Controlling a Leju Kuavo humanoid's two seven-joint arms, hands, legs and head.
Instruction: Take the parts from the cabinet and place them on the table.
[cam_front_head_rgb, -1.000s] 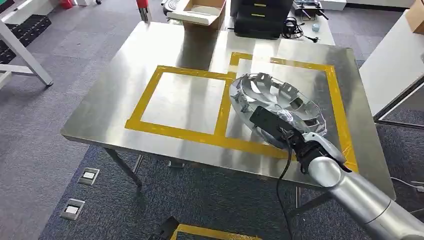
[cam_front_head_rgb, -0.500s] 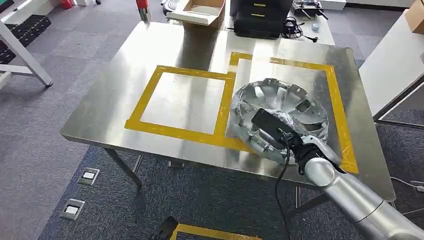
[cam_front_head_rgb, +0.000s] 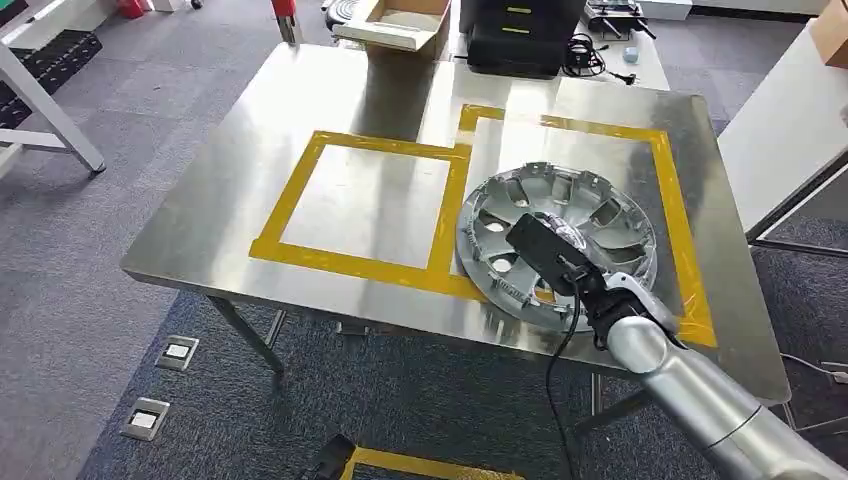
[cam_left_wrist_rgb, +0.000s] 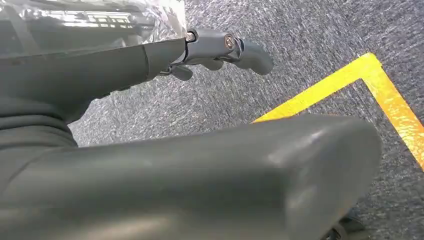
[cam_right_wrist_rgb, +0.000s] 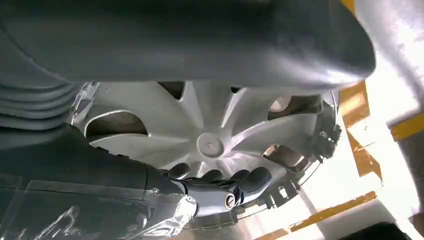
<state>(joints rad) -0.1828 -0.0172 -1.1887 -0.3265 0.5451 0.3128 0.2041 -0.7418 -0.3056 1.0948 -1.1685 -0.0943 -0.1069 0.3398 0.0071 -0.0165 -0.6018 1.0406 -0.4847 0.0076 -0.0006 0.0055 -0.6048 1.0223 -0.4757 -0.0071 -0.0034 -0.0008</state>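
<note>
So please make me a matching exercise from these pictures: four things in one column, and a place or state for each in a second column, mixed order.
Things:
1. wheel cover
2. right hand
3. cardboard box
4. left hand

Places or states:
A. beyond the far edge of the table
B. over grey carpet beside a yellow floor line
C. on the table, across the front line of the right yellow-taped square
D. reaching over the silver spoked disc

Pairs: 1-C, 2-D, 3-A, 4-B
</note>
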